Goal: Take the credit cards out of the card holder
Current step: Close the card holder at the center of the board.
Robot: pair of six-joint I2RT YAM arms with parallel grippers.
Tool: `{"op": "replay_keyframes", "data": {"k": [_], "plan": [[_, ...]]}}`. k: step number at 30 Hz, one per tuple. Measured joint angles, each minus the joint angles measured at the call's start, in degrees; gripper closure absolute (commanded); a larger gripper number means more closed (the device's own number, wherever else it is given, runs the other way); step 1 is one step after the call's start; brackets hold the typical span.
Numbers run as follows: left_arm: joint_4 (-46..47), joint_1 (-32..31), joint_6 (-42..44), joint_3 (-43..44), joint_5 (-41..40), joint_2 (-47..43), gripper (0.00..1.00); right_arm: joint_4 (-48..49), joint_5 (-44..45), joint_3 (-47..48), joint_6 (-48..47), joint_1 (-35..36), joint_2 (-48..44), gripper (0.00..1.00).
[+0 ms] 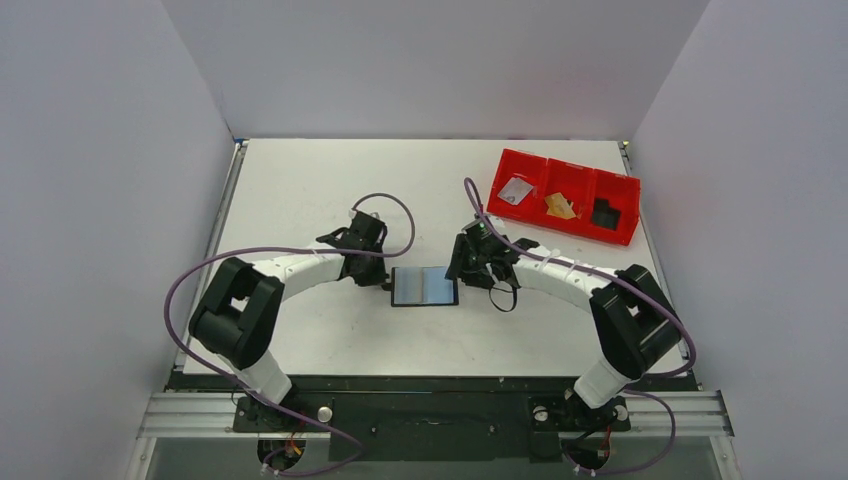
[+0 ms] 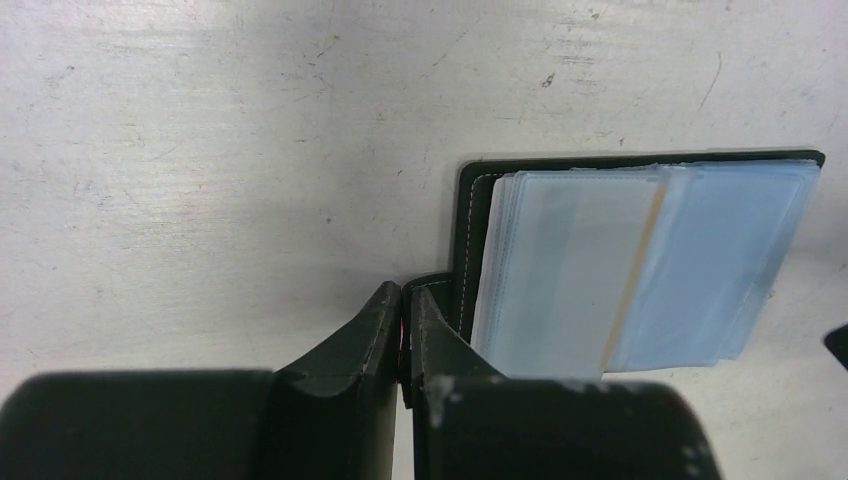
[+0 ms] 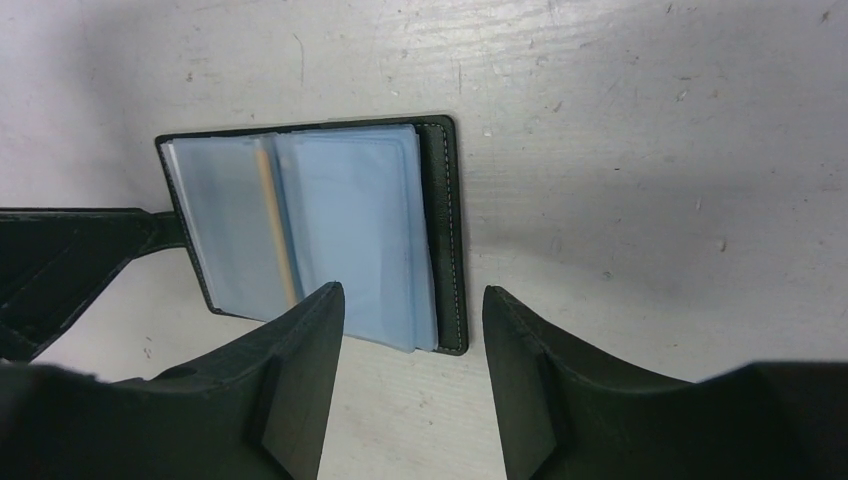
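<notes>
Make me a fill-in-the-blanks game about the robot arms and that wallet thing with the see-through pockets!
1. The card holder lies ____ on the table, with its clear sleeves facing up.
2. The left gripper is pinched ____ on the holder's black edge.
3. The red tray has ____ compartments.
4. Seen from above, the black card lies in the tray's ____ compartment.

Missing words: open; shut; three; right

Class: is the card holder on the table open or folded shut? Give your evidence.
Open. The card holder lies spread flat, both halves of clear sleeves facing up inside its black cover.
</notes>
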Motion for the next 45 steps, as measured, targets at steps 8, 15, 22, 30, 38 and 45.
{"op": "replay_keyframes", "data": {"k": [8, 15, 22, 30, 38, 45], "plan": [[-1.4, 0.0, 0.0, 0.5, 0.0, -3.0, 1.0, 2.8, -0.6, -1.4, 1.6, 0.0, 3.4, 0.51], [-3.4, 0.0, 0.0, 1.8, 0.1, -7.4, 1.0, 6.4, -1.0, -3.0, 4.3, 0.0, 4.2, 0.57], [-5.4, -0.8, 0.0, 3.8, 0.3, -9.2, 1.0, 10.2, -1.1, -3.9, 7.5, 0.1, 5.5, 0.75], [-7.0, -5.3, 0.0, 7.9, 0.5, -9.0, 1.0, 11.6, -0.9, -4.0, 9.3, 0.1, 6.5, 1.0], [-7.1, -7.3, -0.5, 10.8, 0.9, -6.1, 1.0, 13.8, -1.3, -4.0, 10.2, 0.4, 8.1, 1.0], [-6.1, -9.0, -1.5, 12.9, 2.4, -1.7, 1.0, 17.0, -3.5, -4.1, 11.3, 0.4, 9.3, 1.0]]}}
